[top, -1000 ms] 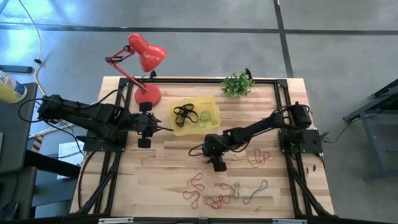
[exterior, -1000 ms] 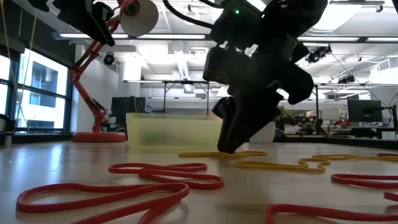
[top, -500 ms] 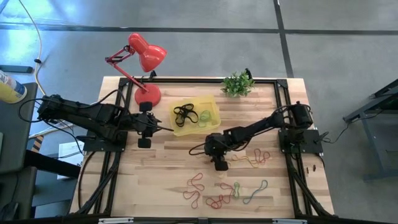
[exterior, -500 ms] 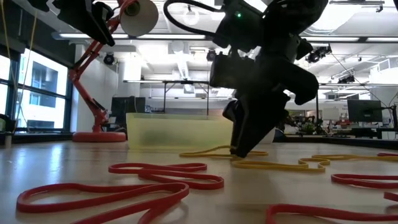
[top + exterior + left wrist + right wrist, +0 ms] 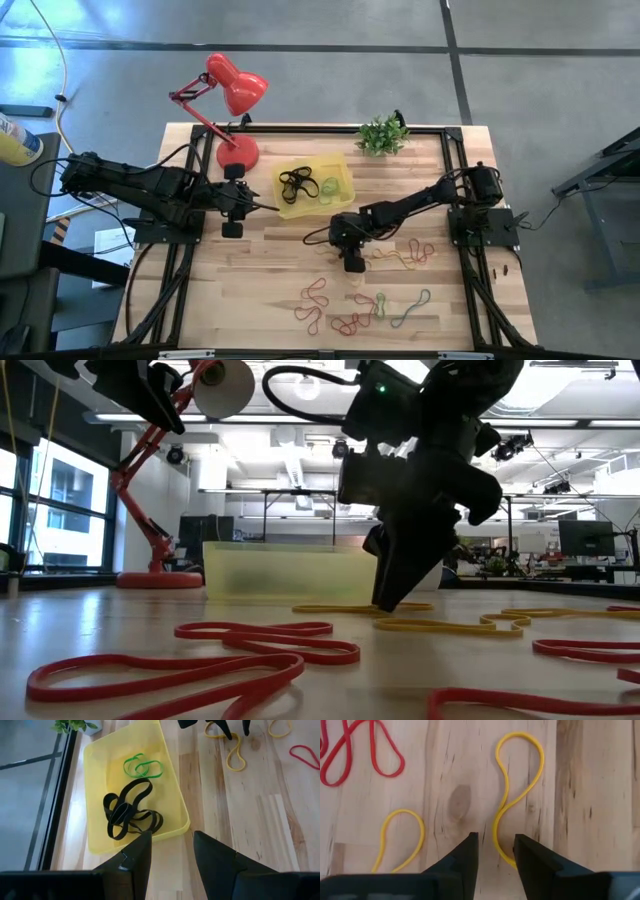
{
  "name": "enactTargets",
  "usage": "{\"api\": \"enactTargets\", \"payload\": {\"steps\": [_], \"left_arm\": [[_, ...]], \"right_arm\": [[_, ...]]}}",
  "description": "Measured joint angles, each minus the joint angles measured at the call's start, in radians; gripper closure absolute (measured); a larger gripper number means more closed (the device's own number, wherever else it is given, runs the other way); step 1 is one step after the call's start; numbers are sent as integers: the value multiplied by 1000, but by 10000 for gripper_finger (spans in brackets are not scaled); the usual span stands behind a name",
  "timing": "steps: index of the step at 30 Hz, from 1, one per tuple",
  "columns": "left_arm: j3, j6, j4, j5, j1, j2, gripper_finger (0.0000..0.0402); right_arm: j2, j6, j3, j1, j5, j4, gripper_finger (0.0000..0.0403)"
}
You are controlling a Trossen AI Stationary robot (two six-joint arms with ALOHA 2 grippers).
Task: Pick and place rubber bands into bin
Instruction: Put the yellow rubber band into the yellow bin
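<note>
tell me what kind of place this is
Probably a robotics lab in an open-plan office: a wooden table with two arms on a grey floor, and in the low view ceiling strip lights and a monitor behind.

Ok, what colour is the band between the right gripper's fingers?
Yellow: the rubber band at the right gripper shows best in the right wrist view.

Bare table (image 5: 270, 270) lies open between my two grippers; the lamp (image 5: 230, 95) and plant (image 5: 381, 134) crowd the bin's (image 5: 340, 200) far side.
</note>
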Motion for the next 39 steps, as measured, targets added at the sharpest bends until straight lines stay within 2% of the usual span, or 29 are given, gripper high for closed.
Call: {"api": "enactTargets", "payload": {"steps": [14,23,39], "left_arm": [[0,0,0,-1,0,0,266],[0,-5,0,-1,0,0,266],[1,-1,1,-27,0,0,266]], "right_arm": [[23,1,2,-1,30,-26,395],[8,29,2,-22,33,-25,400],[-152,18,-2,-67,91,-59,402]]}}
